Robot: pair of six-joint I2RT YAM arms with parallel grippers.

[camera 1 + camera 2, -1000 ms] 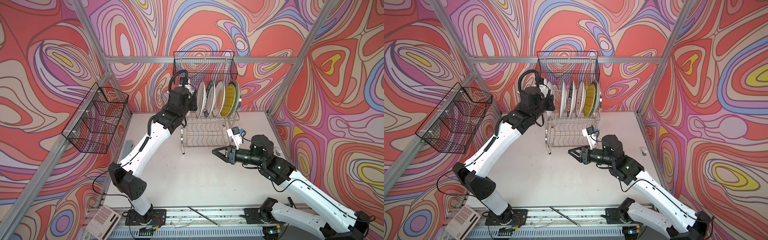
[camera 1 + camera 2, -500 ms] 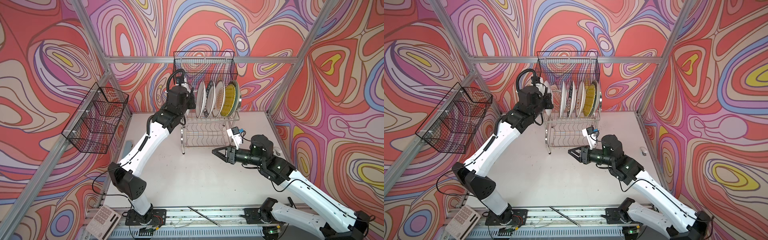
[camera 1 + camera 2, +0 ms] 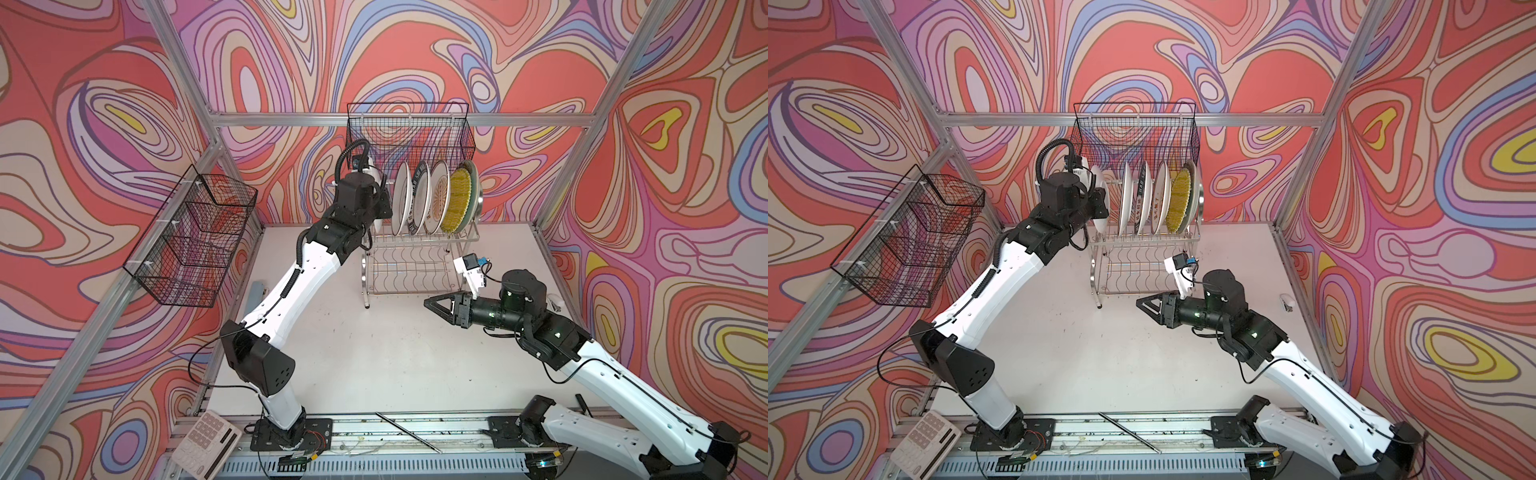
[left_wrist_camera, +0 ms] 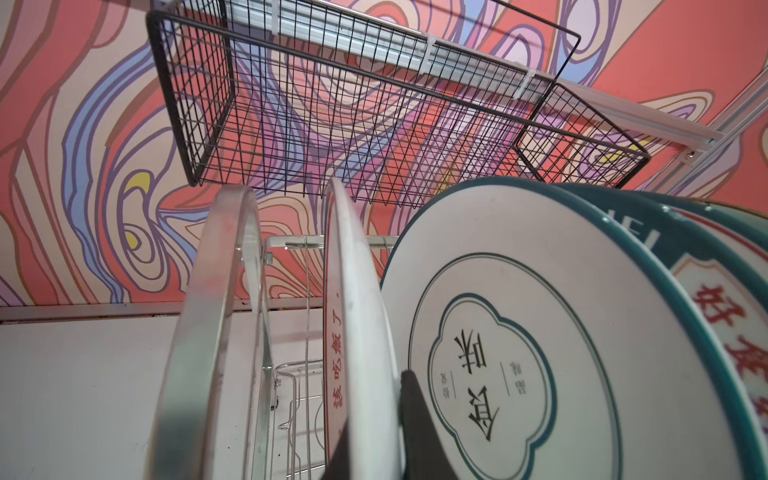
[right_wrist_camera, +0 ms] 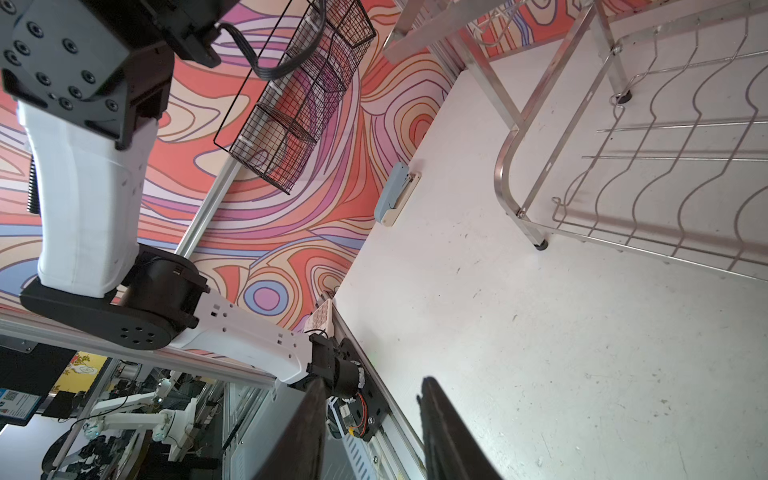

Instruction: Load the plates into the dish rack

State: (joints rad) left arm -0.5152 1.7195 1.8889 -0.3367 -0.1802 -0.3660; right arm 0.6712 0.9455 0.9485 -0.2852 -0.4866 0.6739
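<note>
gripping the rim of an upright plate (image 3: pixel 1103 185), the left gripper (image 3: pixel 1097 204) is clamped tight at the left end of the dish rack (image 3: pixel 365 274), level with its upper tier. in the left wrist view a dark finger (image 4: pixel 411 399) presses on this plate, whose rim carries red characters. the plate stands between the rack's curved chrome side frame (image 4: pixel 208 332), with a clear gap to it, and the nearest racked plate. whether it touches that neighbour, or sits down in a slot, cannot be made out.

five more plates stand on edge in the rack's upper tier. running rightward from the gripped one, in both top views, they are a white ringed plate (image 3: pixel 402 199), a green-rimmed plate (image 3: pixel 420 195), an orange sunburst plate (image 3: pixel 439 195) and a yellow woven-look plate (image 3: pixel 457 201). a pale plate (image 3: pixel 475 187) at the rack's right end shows only its edge.

the right gripper (image 3: pixel 428 301) hovers over the table (image 3: pixel 374 353), just in front of the rack's right front corner. its jaws are partly apart and grip nothing. a black mesh basket (image 3: pixel 409 133) hangs on the wall above the rack.
</note>
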